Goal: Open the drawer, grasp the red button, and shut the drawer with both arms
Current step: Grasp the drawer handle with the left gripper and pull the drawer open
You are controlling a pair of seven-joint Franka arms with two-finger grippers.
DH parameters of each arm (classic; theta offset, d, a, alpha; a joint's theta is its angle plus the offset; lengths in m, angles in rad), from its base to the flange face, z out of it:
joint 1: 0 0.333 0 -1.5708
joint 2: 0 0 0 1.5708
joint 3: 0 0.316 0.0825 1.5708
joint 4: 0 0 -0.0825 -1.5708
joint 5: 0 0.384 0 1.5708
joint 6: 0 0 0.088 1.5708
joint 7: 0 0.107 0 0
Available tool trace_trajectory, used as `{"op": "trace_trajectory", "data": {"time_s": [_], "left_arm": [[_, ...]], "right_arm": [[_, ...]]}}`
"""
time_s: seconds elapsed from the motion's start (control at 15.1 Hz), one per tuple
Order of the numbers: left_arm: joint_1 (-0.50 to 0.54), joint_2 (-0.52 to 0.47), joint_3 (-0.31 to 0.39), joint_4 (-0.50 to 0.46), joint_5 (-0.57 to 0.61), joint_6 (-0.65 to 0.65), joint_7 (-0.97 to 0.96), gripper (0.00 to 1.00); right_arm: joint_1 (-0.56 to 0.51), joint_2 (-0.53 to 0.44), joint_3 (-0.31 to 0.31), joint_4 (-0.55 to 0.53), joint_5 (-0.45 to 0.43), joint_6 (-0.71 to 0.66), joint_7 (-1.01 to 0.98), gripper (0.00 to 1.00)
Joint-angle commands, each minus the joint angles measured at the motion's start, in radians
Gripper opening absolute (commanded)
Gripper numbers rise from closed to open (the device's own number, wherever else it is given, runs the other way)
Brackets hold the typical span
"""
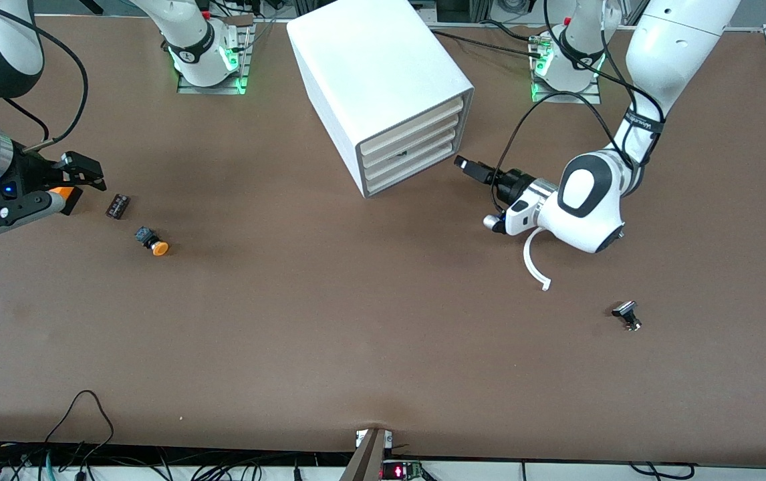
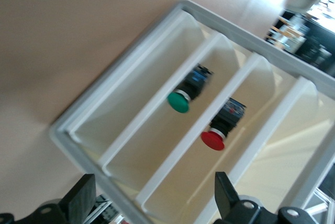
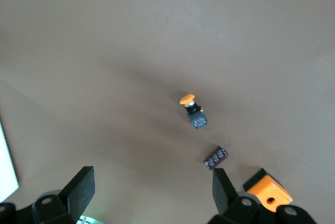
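My left tool (image 1: 471, 166) hangs open just in front of the cabinet (image 1: 369, 73), empty. My right tool (image 1: 82, 175) waits open and empty over the tabletop (image 1: 329, 321), well away from the cabinet toward the right arm's end. The red button (image 2: 222, 127) lies inside the cabinet in one drawer (image 2: 180, 174), and all four drawers look pushed in. The fronts are alike, so I could hook the neighbouring one, which holds a green-capped button (image 2: 188, 90). Nothing braces the cabinet, so a pull may drag the whole box instead of sliding the drawer. The orange-capped button (image 1: 152, 241), far from the cabinet, could tempt my right tool into a wrong pick.
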Motion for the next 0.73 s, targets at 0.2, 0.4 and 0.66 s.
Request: {"op": "trace_trajectory", "data": {"time_s": [0.2, 0.4, 0.66], "left_arm": [[-0.049, 0.008, -0.017, -0.074, -0.140, -0.002, 0.129, 0.98], [-0.058, 0.008, -0.039, -0.083, -0.149, 0.000, 0.129, 0.81], [-0.072, 0.022, -0.042, -0.089, -0.153, 0.049, 0.129, 0.78]], "right_arm": [[0.025, 0.043, 0.012, 0.085, 0.091, 0.024, -0.042, 1.00], [0.048, 0.065, 0.024, 0.082, 0.111, 0.071, -0.065, 1.00], [0.086, 0.092, 0.026, 0.082, 0.112, 0.071, -0.067, 1.00]]}}
